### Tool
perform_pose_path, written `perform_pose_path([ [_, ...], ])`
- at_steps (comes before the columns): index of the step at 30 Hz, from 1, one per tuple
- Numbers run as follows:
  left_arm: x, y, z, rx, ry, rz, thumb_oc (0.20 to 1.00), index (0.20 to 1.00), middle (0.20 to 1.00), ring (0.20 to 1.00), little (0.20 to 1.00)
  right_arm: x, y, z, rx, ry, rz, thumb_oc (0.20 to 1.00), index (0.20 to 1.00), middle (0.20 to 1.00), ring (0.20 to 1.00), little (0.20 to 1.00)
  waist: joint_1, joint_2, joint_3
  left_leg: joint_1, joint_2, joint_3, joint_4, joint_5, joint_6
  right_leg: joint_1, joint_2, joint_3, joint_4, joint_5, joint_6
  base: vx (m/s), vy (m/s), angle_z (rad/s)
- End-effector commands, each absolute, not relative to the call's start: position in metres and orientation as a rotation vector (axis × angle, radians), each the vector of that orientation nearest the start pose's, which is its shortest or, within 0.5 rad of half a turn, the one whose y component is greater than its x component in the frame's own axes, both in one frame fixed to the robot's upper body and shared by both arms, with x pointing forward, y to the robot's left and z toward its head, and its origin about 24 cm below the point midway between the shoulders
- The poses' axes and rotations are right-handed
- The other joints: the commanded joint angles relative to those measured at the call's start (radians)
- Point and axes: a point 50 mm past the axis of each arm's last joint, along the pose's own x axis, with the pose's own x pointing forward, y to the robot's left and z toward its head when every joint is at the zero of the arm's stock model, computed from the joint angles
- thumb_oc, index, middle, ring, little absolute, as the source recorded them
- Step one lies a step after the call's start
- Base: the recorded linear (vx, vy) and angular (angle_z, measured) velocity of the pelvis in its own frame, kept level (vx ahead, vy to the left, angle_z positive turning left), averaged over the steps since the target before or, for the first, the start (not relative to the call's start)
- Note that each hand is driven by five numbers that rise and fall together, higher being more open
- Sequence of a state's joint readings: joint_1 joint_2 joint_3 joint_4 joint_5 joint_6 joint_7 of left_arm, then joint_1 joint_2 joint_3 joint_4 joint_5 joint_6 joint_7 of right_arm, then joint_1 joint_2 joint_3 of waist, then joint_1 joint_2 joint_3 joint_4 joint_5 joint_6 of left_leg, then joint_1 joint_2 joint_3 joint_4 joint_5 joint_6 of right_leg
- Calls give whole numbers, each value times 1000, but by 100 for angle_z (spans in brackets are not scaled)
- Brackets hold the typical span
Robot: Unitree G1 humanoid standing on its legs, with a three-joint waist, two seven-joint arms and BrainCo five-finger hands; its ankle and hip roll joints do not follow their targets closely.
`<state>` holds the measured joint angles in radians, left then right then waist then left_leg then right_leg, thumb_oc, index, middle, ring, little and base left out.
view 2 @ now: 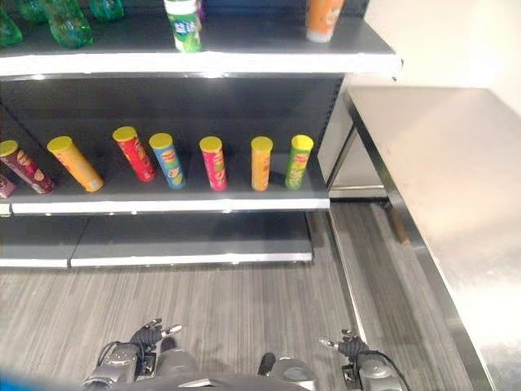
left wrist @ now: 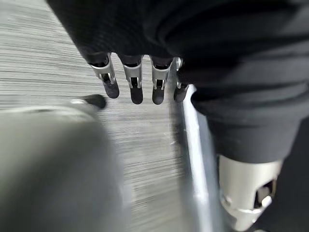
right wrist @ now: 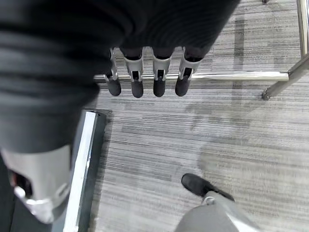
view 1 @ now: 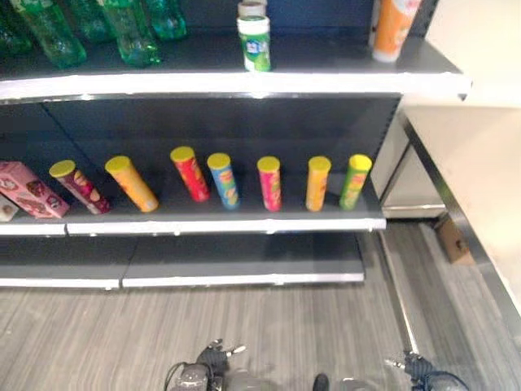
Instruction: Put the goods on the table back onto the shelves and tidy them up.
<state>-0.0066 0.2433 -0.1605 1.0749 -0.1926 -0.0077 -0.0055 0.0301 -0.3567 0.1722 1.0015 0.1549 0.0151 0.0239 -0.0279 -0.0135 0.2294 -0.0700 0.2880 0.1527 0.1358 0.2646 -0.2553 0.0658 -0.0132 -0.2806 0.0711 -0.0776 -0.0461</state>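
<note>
Grey striped flooring [view 1: 269, 334] runs under a dark shelving unit [view 1: 228, 122] with pale front edges, and to my right stands the steel desk [view 2: 456, 163], its top bare. On the middle shelf [view 1: 220, 216] a row of tall snack tubes [view 1: 269, 183] leans back, each with a yellow lid — orange, red, blue, pink, orange and green among them — with a pink box [view 1: 31, 189] lying at the left end. On the upper shelf [view 1: 236, 81], green bottles [view 1: 130, 31] crowd the left, a white-and-green canister [view 1: 255, 37] stands near the middle, and an orange bottle [view 1: 392, 28] stands at the right end. My left hand [left wrist: 135, 84] hangs low over the floor, fingers straight and relaxed, holding nothing. My right hand [right wrist: 157, 79] hangs the same way — fingers loose, empty — near a chrome desk rail [right wrist: 231, 76].
</note>
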Motion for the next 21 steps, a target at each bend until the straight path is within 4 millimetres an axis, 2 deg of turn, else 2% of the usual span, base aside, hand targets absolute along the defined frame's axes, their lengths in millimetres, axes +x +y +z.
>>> perform_pose_path([
  [1,156,231,-136,168,964,79,1000,1000,1000,1000,1000,136,-253,-136,-286,1032,-53,1000,1000,1000,1000,1000,-7,-66,39,-57,-113,-23,159,-328,127,90,-71,36,-69,-134,114,-79,-3,-8],
  [2,154,227,-138,167,975,69,1000,1000,1000,1000,1000,133,-254,-138,-296,1052,-52,1000,1000,1000,1000,1000,-14,-65,25,-36,-127,-21,166,-367,135,77,-73,38,-73,-132,117,-38,35,-11],
  [3,150,225,-141,164,993,67,1000,1000,1000,1000,1000,129,-254,-140,-300,1075,-50,1000,1000,1000,1000,1000,-23,-54,14,23,-130,-6,122,-384,138,72,-63,39,-75,-133,121,41,146,-7],
  [4,151,219,-142,158,987,49,1000,1000,1000,1000,1000,125,-254,-142,-295,1089,-52,1000,1000,1000,1000,1000,-42,-26,-14,82,-131,19,32,-368,142,63,-51,33,-72,-128,129,57,132,4],
  [5,151,219,-142,158,988,49,1000,1000,1000,1000,1000,125,-254,-142,-295,1089,-52,1000,1000,1000,1000,1000,-41,-26,-13,85,-131,21,28,-366,142,64,-51,35,-72,-128,129,70,141,15],
  [8,151,217,-142,180,989,27,1000,1000,1000,1000,1000,119,-250,-146,-284,1117,-53,1000,1000,1000,1000,1000,-64,-10,-52,137,-141,26,-101,-338,133,58,-62,18,-64,-115,143,51,117,17],
  [17,145,217,-145,199,1013,26,1000,1000,1000,1000,1000,124,-238,-148,-298,1114,-6,1000,1000,1000,1000,1000,-57,-19,-71,165,-166,38,-137,-343,151,60,-100,26,-47,-97,166,30,83,7],
  [21,137,218,-149,204,1043,30,1000,1000,1000,1000,1000,119,-236,-151,-289,1141,-10,1000,1000,1000,1000,1000,-56,-22,-82,180,-175,48,-143,-351,158,67,-115,23,-44,-92,178,23,46,-4],
])
